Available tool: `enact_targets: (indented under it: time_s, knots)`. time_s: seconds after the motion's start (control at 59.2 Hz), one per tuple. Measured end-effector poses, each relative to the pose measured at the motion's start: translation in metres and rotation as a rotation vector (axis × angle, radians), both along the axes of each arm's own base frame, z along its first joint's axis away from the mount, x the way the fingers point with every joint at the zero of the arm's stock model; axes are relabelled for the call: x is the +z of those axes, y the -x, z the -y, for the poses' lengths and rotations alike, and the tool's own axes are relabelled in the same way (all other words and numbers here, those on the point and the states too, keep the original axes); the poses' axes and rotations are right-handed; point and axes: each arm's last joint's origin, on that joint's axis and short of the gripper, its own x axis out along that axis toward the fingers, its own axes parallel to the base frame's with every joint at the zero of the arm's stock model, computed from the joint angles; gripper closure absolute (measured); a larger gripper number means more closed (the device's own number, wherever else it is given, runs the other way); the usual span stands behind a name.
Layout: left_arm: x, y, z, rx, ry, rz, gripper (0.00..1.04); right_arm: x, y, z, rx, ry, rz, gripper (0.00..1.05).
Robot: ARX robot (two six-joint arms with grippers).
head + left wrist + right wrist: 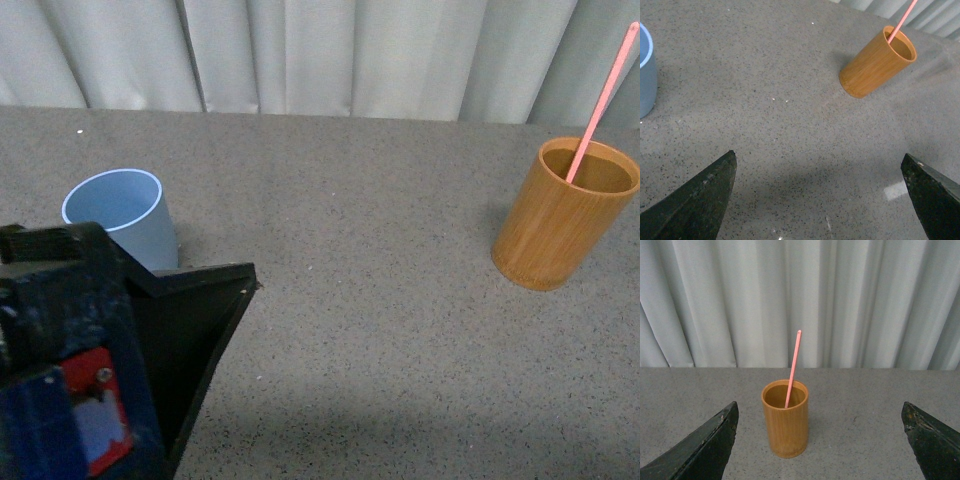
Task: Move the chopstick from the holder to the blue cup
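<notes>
Closest to the front camera, the left arm (110, 350) fills the low left corner, beside the blue cup (118, 215). The chopstick (603, 100) leans inside the holder (560, 225), well apart at right. The left gripper (818, 155) and the right gripper (819, 403) are both spread wide and hold nothing.

Before me spreads a grey speckled table (380, 330), matte and flecked with dark and pale grains. A soft shadow lies across the part nearest me. Behind its far edge hangs a pale grey-white curtain (330, 50) in long vertical folds, evenly lit.
</notes>
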Motion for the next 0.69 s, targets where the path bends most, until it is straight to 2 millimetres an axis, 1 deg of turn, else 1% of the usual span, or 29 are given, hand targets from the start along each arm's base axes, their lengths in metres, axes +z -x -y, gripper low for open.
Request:
enact_targets:
  time_s: [0.169, 0.27, 0.355, 0.575, 0.693]
  knots:
    - [0.001, -0.004, 0.007, -0.052, -0.068, 0.080, 0.07, 0.000, 0.000, 0.000, 0.000, 0.000, 0.000, 0.10]
    - [0.003, -0.008, 0.009, -0.097, -0.141, 0.162, 0.07, 0.000, 0.000, 0.000, 0.000, 0.000, 0.000, 0.10]
    - [0.003, -0.010, 0.011, -0.127, -0.195, 0.195, 0.07, 0.000, 0.000, 0.000, 0.000, 0.000, 0.000, 0.10]
    - [0.004, -0.021, 0.011, -0.126, -0.270, 0.305, 0.07, 0.000, 0.000, 0.000, 0.000, 0.000, 0.000, 0.10]
    - [0.002, -0.028, 0.010, -0.109, -0.297, 0.310, 0.07, 0.000, 0.000, 0.000, 0.000, 0.000, 0.000, 0.10]
